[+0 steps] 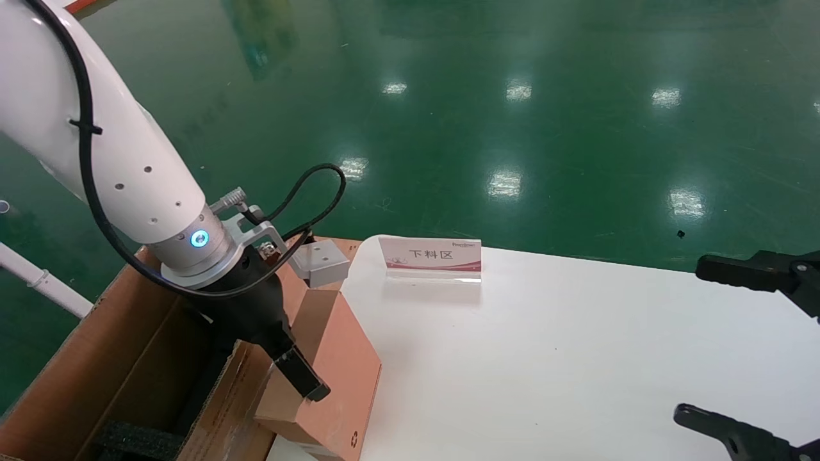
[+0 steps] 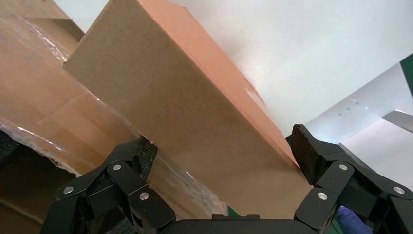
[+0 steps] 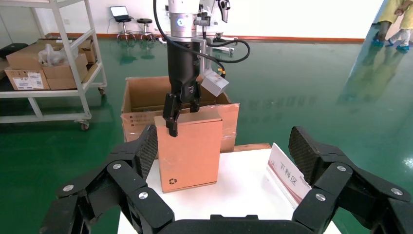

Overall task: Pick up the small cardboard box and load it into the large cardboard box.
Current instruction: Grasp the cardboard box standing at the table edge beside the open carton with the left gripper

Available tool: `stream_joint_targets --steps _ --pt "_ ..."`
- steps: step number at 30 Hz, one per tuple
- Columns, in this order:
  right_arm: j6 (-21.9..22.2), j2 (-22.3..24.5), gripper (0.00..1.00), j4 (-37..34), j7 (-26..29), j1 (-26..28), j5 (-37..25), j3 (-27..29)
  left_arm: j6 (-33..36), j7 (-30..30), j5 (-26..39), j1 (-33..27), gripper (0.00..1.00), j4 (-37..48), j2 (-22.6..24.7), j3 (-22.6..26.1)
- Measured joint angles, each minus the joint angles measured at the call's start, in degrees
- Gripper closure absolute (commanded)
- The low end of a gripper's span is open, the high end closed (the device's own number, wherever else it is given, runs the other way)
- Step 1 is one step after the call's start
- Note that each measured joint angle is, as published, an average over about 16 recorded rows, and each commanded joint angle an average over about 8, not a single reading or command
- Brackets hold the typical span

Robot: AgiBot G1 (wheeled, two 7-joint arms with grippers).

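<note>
The small cardboard box [image 1: 339,358] [image 3: 192,146], orange-brown with a recycling mark low on its front, stands upright at the left edge of the white table [image 1: 576,358]. My left gripper [image 1: 301,378] [image 2: 225,148] comes down over its top and is open around it, one pad by each broad face. The large cardboard box [image 1: 122,346] [image 3: 141,92] sits open just left of the table, with black foam [image 1: 138,442] inside and clear film on the flap nearest the small box. My right gripper [image 1: 695,339] [image 3: 224,146] hangs open over the table's right side, empty.
A small sign stand [image 1: 430,256] [image 3: 287,175] sits at the table's far edge. A white pipe [image 1: 38,282] runs past the large box's far left. A shelf cart [image 3: 48,63] with cartons stands on the green floor beyond.
</note>
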Motion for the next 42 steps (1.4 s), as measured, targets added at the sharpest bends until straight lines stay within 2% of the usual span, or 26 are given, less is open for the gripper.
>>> stream_joint_targets --steps 9,13,17,21,22,42 --pt "0.02 0.01 0.0 -0.01 -0.01 -0.01 0.02 -0.02 -0.3 -0.05 0.94 0.27 0.01 -0.02 0.13 0.4" --pt "0.03 0.01 0.0 -0.01 -0.01 -0.01 0.02 -0.02 -0.34 -0.02 1.02 0.31 0.51 -0.02 0.15 0.43" --pt "0.03 0.01 0.48 -0.01 -0.01 -0.01 0.02 -0.02 -0.34 -0.02 1.01 0.31 1.0 -0.01 0.15 0.42" --pt "0.03 0.01 0.98 -0.01 -0.01 -0.01 0.03 -0.02 -0.33 -0.03 0.97 0.3 1.0 -0.01 0.15 0.4" --pt "0.03 0.01 1.0 -0.01 -0.01 -0.01 0.03 -0.02 -0.32 -0.03 0.96 0.29 1.0 -0.01 0.15 0.39" --pt "0.02 0.01 1.0 -0.01 -0.01 -0.01 0.03 -0.01 -0.25 -0.09 0.84 0.22 1.0 0.0 0.13 0.3"
